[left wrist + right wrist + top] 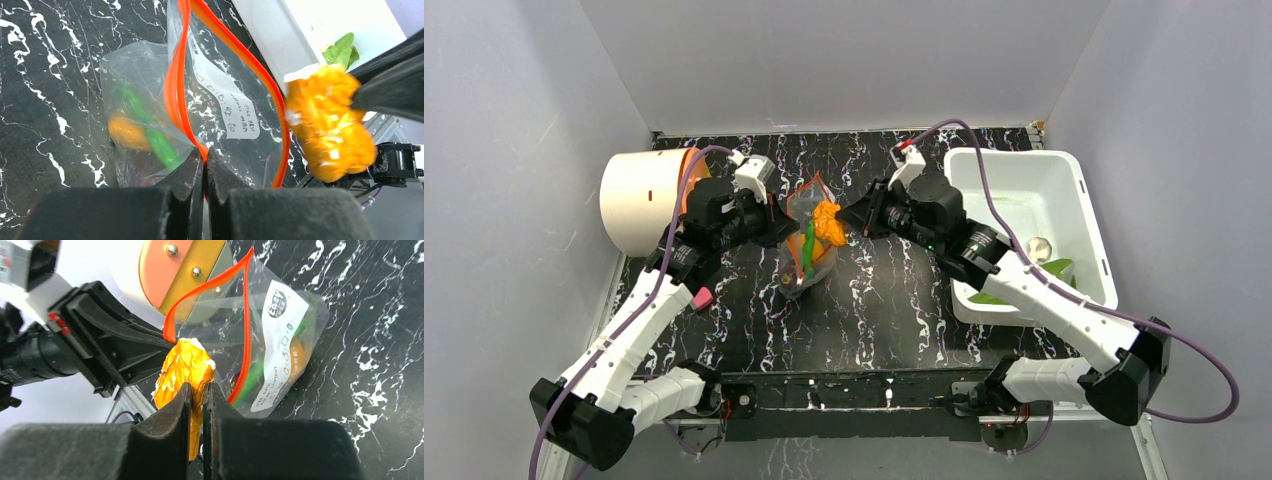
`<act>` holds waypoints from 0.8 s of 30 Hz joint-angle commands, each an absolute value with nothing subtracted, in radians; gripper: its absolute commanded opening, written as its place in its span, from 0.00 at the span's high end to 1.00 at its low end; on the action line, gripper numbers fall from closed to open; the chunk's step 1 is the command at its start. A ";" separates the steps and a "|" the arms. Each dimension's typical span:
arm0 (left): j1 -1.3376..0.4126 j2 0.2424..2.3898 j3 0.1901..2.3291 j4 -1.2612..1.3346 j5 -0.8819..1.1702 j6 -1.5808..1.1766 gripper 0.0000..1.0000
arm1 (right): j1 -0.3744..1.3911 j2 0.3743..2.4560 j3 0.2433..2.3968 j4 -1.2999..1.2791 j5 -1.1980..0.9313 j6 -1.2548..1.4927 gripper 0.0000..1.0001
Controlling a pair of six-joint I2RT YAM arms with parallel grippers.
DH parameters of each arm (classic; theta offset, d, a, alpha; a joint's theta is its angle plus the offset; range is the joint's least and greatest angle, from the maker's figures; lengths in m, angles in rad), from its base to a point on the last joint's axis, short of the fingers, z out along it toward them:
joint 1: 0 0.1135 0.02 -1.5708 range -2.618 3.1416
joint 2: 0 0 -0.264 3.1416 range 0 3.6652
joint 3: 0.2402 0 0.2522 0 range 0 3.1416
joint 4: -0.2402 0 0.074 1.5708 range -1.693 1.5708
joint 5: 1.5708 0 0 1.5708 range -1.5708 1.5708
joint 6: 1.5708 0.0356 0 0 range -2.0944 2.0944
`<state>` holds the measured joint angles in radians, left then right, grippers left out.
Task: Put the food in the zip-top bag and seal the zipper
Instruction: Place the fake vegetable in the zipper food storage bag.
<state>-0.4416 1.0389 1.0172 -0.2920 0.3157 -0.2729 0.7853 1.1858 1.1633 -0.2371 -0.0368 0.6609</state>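
The clear zip-top bag (pixel 806 240) stands at the table's middle, its mouth held open. My left gripper (pixel 205 156) is shut on the orange-red zipper strip (pixel 176 90) at the mouth's left edge. Inside the bag lie an orange round fruit (pixel 127 132) and a slim green pepper (pixel 150 130); a dark maroon piece (pixel 235 381) shows low in the bag. My right gripper (pixel 199 390) is shut on a crinkled orange food piece (pixel 184 371) and holds it at the bag's mouth (pixel 828 224). The white label (pixel 280 340) faces the right wrist camera.
A cream cylinder (pixel 646 200) with an orange rim lies behind my left arm. A white plastic bin (pixel 1064 190) at the right holds green leaves (pixel 1056 268) and a whitish garlic-like piece (pixel 1040 246).
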 commanded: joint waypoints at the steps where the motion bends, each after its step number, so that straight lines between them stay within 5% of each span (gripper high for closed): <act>1: -0.445 1.010 1.032 -0.270 0.362 -0.284 1.00 | 0.811 1.231 1.213 -0.156 -0.016 0.716 1.00; 24: -0.445 0.979 1.002 -0.232 0.484 -0.298 1.00 | 0.840 1.316 1.212 -0.214 0.097 0.770 0.98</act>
